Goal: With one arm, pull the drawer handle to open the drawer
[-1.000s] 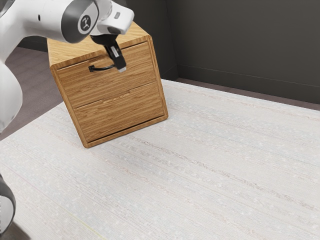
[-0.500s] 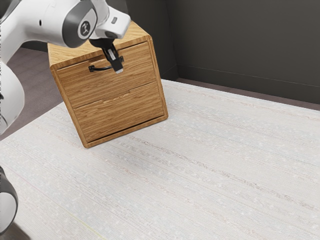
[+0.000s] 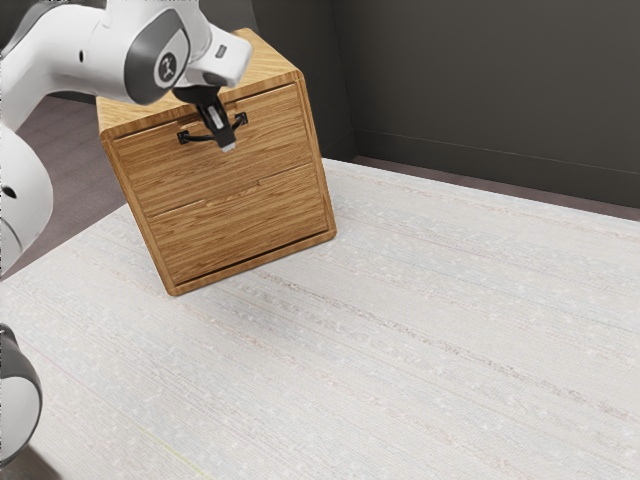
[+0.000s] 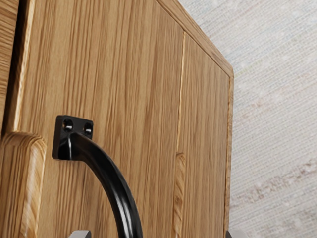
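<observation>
A wooden cabinet with two drawers stands at the back left of the exterior view. Its top drawer sits flush with the front and carries a black curved handle. My gripper hangs down over the middle of that handle, right against the drawer front. Close up in the wrist view, the handle arches from its screwed mount down between my two fingertips. They stand wide apart, so the gripper is open around the handle.
The lower drawer is also flush and has no handle that I can see. Pale floor spreads in front of the cabinet and toward the exterior view's right. Dark walls close off the back.
My gripper has moved toward the exterior view's left and closer to the drawer front, from the handle's right end to its middle. The drawer has not moved.
</observation>
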